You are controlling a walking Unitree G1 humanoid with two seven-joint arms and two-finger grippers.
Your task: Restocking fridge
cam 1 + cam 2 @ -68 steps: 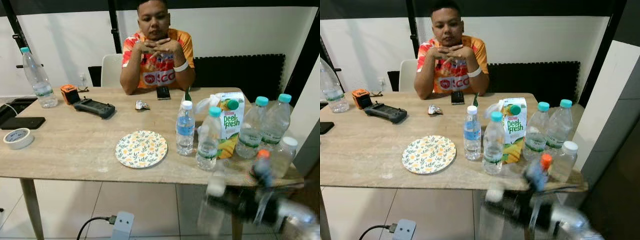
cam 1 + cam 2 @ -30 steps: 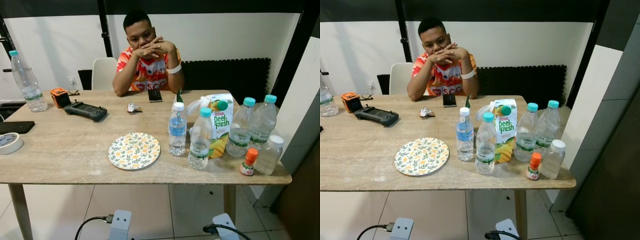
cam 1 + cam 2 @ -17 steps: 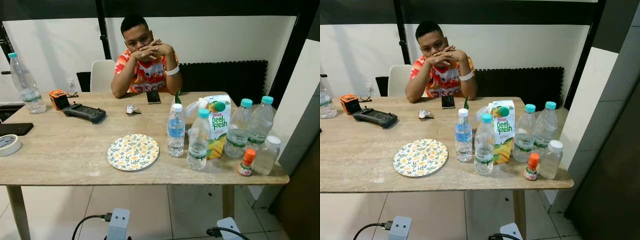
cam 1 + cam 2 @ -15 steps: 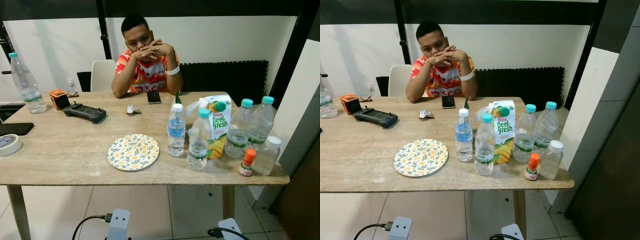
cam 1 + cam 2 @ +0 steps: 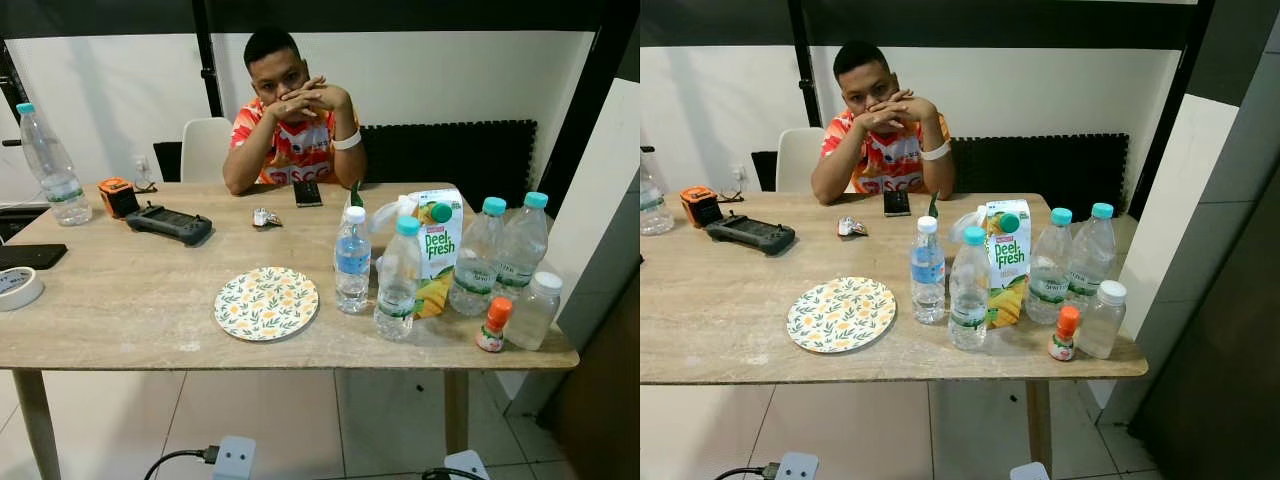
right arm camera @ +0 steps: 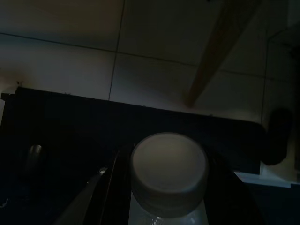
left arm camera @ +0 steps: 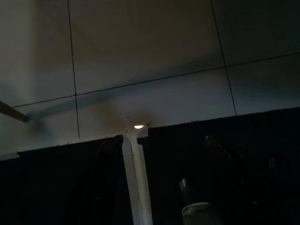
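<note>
Wooden table (image 5: 120,300) fronts a seated person (image 5: 295,125). Left of the juice carton (image 5: 436,250) lie a floral plate (image 5: 266,302) and two water bottles (image 5: 352,262); right of it, more bottles. Right gripper (image 6: 164,206) pinches a white-capped bottle (image 6: 168,171); left gripper's state unclear.

Tape roll (image 5: 14,288) cut by the edge; white-capped bottle's (image 6: 168,174) body cropped, dim.
</note>
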